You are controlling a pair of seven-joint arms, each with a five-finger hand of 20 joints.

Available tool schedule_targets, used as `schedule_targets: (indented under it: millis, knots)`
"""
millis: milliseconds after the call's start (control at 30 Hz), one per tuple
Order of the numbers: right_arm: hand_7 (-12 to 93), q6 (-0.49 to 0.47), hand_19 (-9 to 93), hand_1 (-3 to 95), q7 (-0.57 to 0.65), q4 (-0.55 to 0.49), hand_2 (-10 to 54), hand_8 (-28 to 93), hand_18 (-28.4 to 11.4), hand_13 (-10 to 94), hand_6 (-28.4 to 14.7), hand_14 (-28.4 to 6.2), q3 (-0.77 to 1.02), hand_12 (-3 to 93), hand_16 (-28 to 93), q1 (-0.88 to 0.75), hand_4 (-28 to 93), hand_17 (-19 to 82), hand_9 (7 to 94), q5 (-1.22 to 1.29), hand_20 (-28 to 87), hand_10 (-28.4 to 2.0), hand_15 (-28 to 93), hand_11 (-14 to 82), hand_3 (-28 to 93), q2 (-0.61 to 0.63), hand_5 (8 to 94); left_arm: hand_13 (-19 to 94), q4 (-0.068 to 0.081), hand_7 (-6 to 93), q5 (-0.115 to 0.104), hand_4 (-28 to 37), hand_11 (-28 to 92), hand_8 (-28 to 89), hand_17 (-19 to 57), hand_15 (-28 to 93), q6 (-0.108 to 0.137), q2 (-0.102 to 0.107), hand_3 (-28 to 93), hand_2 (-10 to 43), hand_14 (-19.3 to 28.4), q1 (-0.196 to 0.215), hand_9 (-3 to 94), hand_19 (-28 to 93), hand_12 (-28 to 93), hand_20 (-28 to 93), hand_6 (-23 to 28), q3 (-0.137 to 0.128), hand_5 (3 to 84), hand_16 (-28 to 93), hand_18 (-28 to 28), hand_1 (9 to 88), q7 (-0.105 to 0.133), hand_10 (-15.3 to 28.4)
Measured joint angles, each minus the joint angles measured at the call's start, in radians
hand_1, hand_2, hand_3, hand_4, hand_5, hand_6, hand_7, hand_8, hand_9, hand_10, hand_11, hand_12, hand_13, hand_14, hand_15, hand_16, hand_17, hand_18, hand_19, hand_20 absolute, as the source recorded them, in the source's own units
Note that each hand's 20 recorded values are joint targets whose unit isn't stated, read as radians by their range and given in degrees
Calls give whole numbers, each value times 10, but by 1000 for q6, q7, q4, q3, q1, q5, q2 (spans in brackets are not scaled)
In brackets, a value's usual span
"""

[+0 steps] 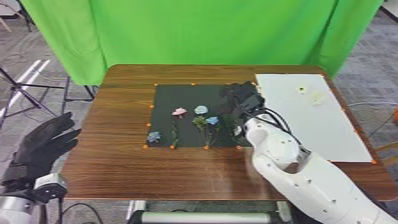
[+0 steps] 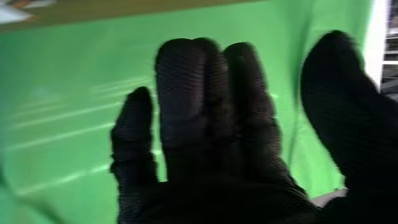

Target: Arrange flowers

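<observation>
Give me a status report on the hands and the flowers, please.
Right hand open, over the black mat; left hand open, beside the table. Visible flowers lying on the mat. Right hand hides part of the mat.

Four flower heads can be counted on the one black mat (image 1: 178, 95): one pink bloom (image 1: 179, 112) at ten o'clock, one pale blue bloom (image 1: 201, 109) at twelve, and two blue blooms (image 1: 212, 120), at four and eight. Two pale yellow blooms (image 1: 317, 100) lie around twelve on the one white sheet (image 1: 324, 135).
</observation>
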Motion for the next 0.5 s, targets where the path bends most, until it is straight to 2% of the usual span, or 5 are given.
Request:
schedule_targets:
  millis: [67,233,333,433,500]
  knots:
    - [295,-10,645,280,63,21,-90,-122,-197,250,-65,-129,14,265,158,14,-255,78,251,3,449,-171,460,224,907,21,270,215,0,248,0,-265,239,-129,-84,317,1,-2,720,4,140,2,245,432,160,89,22,0,294,11,195,273,2,110]
    - [194,-131,549,275,204,142,-80,-74,-211,150,-89,-167,49,297,246,81,-243,17,162,57,296,-184,209,96,903,78,191,214,-1,248,0,-266,238,-129,-84,319,2,-8,719,4,140,7,245,432,160,89,22,0,294,11,195,274,8,110]
    - [146,-143,518,268,242,233,-74,-45,-226,135,-100,-184,57,314,296,118,-238,-8,136,86,232,-184,69,42,890,115,164,214,-1,248,0,-266,238,-129,-84,318,3,-10,720,4,140,9,245,432,160,89,22,0,294,11,195,273,12,110]
    - [143,-109,514,269,255,304,-89,-45,-229,170,-98,-186,68,312,303,131,-249,0,139,89,203,-181,28,33,885,146,164,214,-2,249,0,-266,239,-129,-84,319,5,-11,720,5,141,12,245,432,160,89,22,0,294,11,195,273,15,110]
    - [157,-89,512,271,262,334,-94,-52,-227,226,-97,-172,79,296,295,131,-257,19,166,91,192,-175,36,49,886,160,174,215,-3,249,0,-266,239,-129,-84,319,5,-12,719,5,141,13,245,432,160,89,22,0,294,10,195,274,16,110]
